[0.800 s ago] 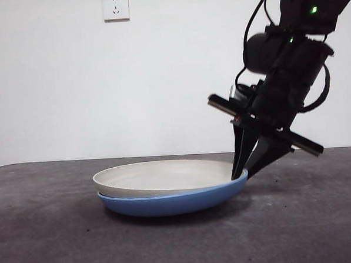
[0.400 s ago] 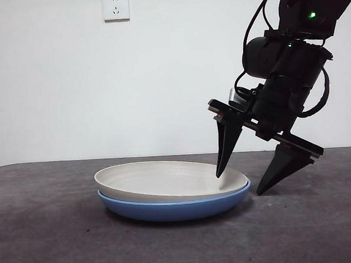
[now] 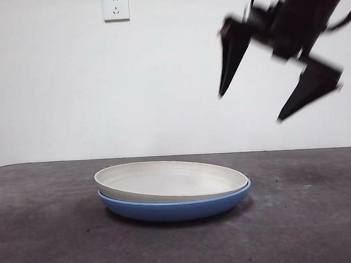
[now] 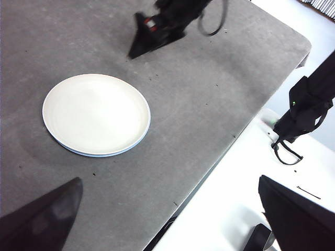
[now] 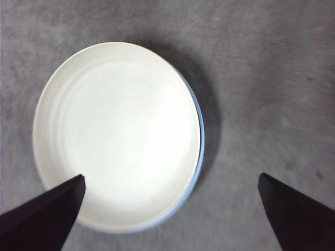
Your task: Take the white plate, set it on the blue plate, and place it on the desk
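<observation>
**A:** Fingers (image 3: 233, 46) first: spread or shut?

**B:** Spread wide on the right gripper (image 3: 250, 108). Clamped on nothing, hung high over the desk (image 3: 51, 232) toward its right edge. Spread just as wide on the left gripper (image 4: 169, 180), parked high by one long edge of the desk, idle.

**A:** And the task's pieces, largest down?

**B:** Found nothing on the desk but the stack. Saw the blue plate (image 3: 168, 209) lying flat at mid-desk, well in from every edge in view. Saw the white plate (image 3: 166, 178) nested on top, rims nearly matched, with only a thin blue sliver showing along one side.

**A:** Worried about anything?

**B:** Judged the grip just released to have been the weak spot. Probably had to pinch a low, sloping rim, or two stacked rims at once. Could have caught the white rim alone and left the blue behind, or shoved the whole stack skidding toward an edge. Could also have tipped the white plate out of its seat if lifted by a single side.

**A:** Changed against a moment before?

**B:** Found the desk and both plates just as they lay half a second back. Moved only the right gripper. Half a second back, sat low with one finger over the white plate's right rim and the other outside the blue. A full second back, closed down at that rim. Now raised clear, blurred with motion, touching nothing.
</observation>
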{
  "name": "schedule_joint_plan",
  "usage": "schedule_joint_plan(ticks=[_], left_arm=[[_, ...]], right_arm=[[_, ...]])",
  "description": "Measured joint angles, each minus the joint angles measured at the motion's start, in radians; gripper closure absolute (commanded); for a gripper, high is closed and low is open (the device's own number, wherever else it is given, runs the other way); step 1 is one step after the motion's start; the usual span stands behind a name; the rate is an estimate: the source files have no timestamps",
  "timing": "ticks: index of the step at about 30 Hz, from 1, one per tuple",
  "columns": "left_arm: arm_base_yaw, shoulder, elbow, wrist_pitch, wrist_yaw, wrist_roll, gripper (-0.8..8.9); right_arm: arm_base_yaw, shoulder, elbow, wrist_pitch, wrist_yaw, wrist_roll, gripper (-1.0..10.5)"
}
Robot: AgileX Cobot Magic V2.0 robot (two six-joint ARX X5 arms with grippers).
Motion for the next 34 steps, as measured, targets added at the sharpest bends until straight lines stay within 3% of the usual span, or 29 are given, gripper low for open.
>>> schedule_joint_plan(ticks=[13, 23, 28, 31, 32, 34], left_arm=[[0.0, 0.0, 0.0, 0.008, 0.0, 0.0, 1.25], [0.0, 0.0, 0.0, 0.008, 0.0, -0.012, 1.26], [0.0, 0.0, 0.0, 0.007, 0.0, -0.023, 1.54], [0.0, 0.0, 0.0, 0.008, 0.0, -0.024, 3.0], [0.0, 0.0, 0.0, 0.008, 0.0, -0.024, 4.24], [0.0, 0.0, 0.0, 0.008, 0.0, -0.024, 7.81]], right_arm=[[0.167, -0.565, 0.0, -0.442, 0.203, -0.076, 3.0], [0.203, -0.855, 0.0, -0.627, 0.208, -0.076, 3.0], [0.203, -0.923, 0.001, -0.631, 0.208, -0.078, 3.0], [0.203, -0.941, 0.001, -0.631, 0.208, -0.078, 3.4], [0.203, -0.942, 0.001, -0.631, 0.208, -0.078, 5.0], [0.203, -0.942, 0.001, -0.631, 0.208, -0.076, 9.6]])
